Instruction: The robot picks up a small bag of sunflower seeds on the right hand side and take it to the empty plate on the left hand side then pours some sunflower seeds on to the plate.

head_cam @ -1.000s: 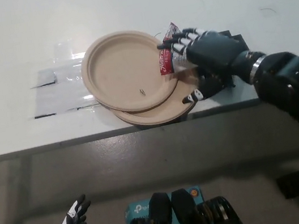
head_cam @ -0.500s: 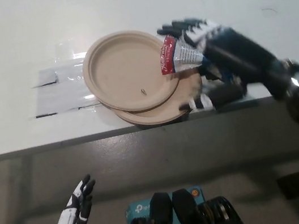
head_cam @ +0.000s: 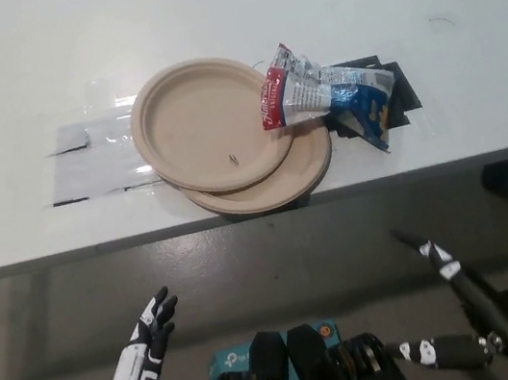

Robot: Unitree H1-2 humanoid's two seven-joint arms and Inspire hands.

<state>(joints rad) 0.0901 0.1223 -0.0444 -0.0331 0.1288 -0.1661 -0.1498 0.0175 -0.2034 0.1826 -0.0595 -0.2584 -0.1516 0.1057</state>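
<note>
**Bag lying free at plate edge, both hands low and off the table**

Risk: the bag (head_cam: 322, 100) is lying unheld across the right rim of the plates (head_cam: 209, 124), part on the rim and part on the table (head_cam: 205, 13). A grasp from the right could push it further onto the plate or pivot it, since nothing is bracing it; a foil packet like this probably slides and crumples easily. If the red end is the open one (cannot tell from this view), a nudge could spill seeds before any controlled pour. The plates are stacked, the top one offset toward upper left, so a sideways shove could also shift the top plate over the lower.

Orientation: the bag's long axis is running roughly left-right in the frame, tilted slightly down to the right. The red end is pointing left, overhanging the plate rim; the blue-and-yellow end is pointing right and resting over a dark patch (head_cam: 384, 95) on the table, right of centre.

Hands: the right hand (head_cam: 450, 313) is moving at the lower right, below the table edge, gripping nothing, with its fingers spread. The left hand (head_cam: 147, 339) is resting at the lower left, fingers apart, also empty.

Plate contents: a few dark specks near the centre of the top plate, otherwise bare. Judging from this, the pour is not visibly done.
</note>
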